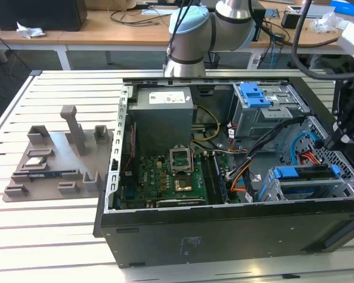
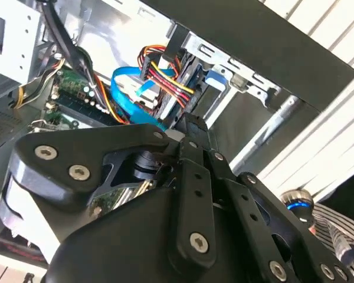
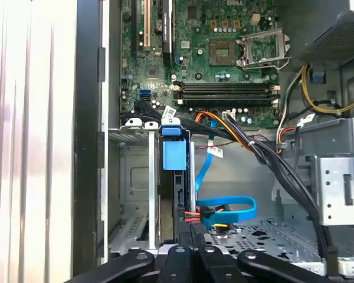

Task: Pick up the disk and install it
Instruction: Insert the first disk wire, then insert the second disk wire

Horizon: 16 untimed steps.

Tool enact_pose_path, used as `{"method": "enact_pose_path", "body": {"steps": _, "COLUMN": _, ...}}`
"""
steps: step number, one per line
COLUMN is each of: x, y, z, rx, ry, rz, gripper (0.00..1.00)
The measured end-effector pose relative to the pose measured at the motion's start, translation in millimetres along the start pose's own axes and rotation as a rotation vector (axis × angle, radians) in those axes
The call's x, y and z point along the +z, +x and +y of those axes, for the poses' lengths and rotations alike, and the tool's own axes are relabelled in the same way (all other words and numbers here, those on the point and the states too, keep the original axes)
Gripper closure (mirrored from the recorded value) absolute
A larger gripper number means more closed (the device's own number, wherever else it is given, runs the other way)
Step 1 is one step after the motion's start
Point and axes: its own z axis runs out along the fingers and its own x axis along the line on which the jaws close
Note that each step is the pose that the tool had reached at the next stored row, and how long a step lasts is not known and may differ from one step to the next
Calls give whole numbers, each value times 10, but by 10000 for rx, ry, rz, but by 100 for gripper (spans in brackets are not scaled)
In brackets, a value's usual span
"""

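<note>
Open case [image 1: 224,236] laid on slatted table [image 1: 47,236]. Disk [image 1: 304,174] is seated in the drive cage [image 1: 271,188] at 4 o'clock of the case in the exterior view, with its blue rails uppermost. In the first wrist view the disk [image 3: 174,156] is seen edge-on in its slot, with red and blue cables at its rear. End effector [image 1: 336,138] is poised at 3 o'clock of the case, drawn narrow with nothing gripped. In the second wrist view its tip [image 2: 192,127] is just beside the disk's cabled end. Whether they touch cannot be told.

Even, bright overhead lighting. Glare washes out the slatted table [image 3: 29,147] in the first wrist view. The case [image 1: 224,236] interior sits shadowed. The second wrist view's foreground is soft.
</note>
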Motion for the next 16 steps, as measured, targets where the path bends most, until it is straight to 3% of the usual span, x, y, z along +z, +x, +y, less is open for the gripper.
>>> {"method": "enact_pose_path", "body": {"steps": 1, "x": -81, "y": 0, "z": 7, "rx": -1, "ry": 1, "rz": 4, "gripper": 89}}
{"method": "enact_pose_path", "body": {"steps": 2, "x": -111, "y": 1, "z": 9, "rx": -1, "ry": 0, "rz": 2, "gripper": 89}}
{"method": "enact_pose_path", "body": {"steps": 11, "x": -117, "y": 0, "z": 10, "rx": -1, "ry": 0, "rz": 2, "gripper": 89}}
{"method": "enact_pose_path", "body": {"steps": 12, "x": -117, "y": 0, "z": 10, "rx": -1, "ry": 1, "rz": 1, "gripper": 83}}
{"method": "enact_pose_path", "body": {"steps": 13, "x": -118, "y": 0, "z": 10, "rx": -1, "ry": 0, "rz": 2, "gripper": 71}}
{"method": "enact_pose_path", "body": {"steps": 16, "x": -98, "y": -3, "z": 34, "rx": -2, "ry": 2, "rz": 6, "gripper": 52}}
